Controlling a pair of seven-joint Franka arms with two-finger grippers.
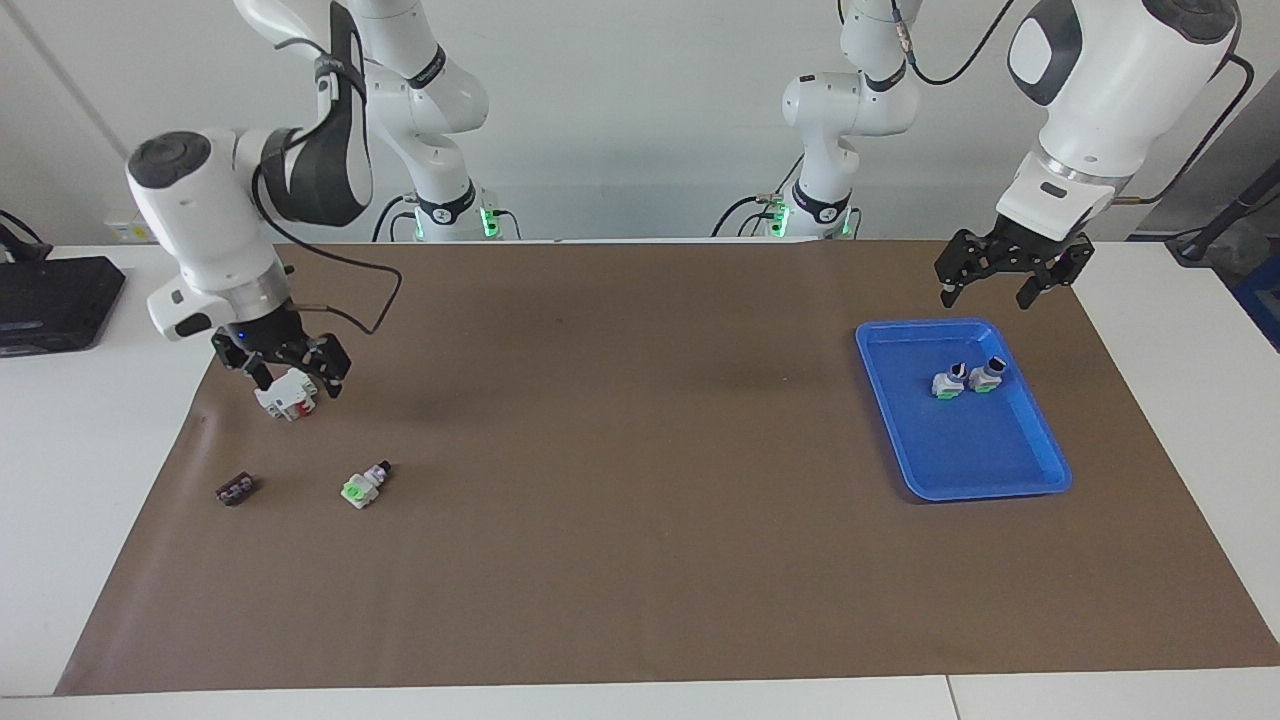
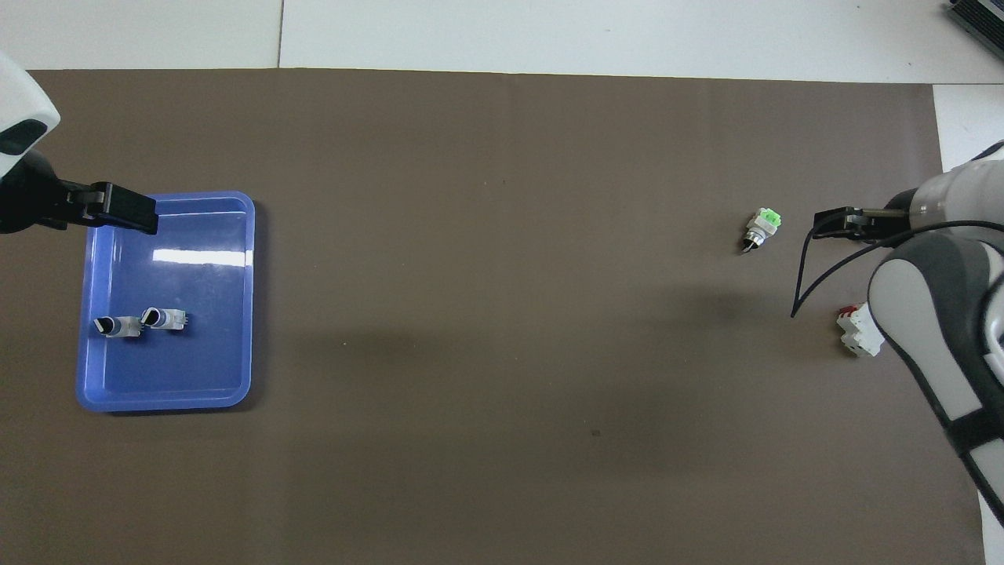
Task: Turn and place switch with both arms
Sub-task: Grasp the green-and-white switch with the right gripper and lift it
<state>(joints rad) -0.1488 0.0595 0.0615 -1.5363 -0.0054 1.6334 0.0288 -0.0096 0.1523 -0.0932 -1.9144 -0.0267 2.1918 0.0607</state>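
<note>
The switch lies on its side on the brown mat at the right arm's end of the counter, green end away from the robots; the right gripper hangs low over the mat near the switch, jaws wide, holding nothing; the left gripper waits over the mat by the blue tray, jaws wide and empty; two more switches stand in the tray.
</note>
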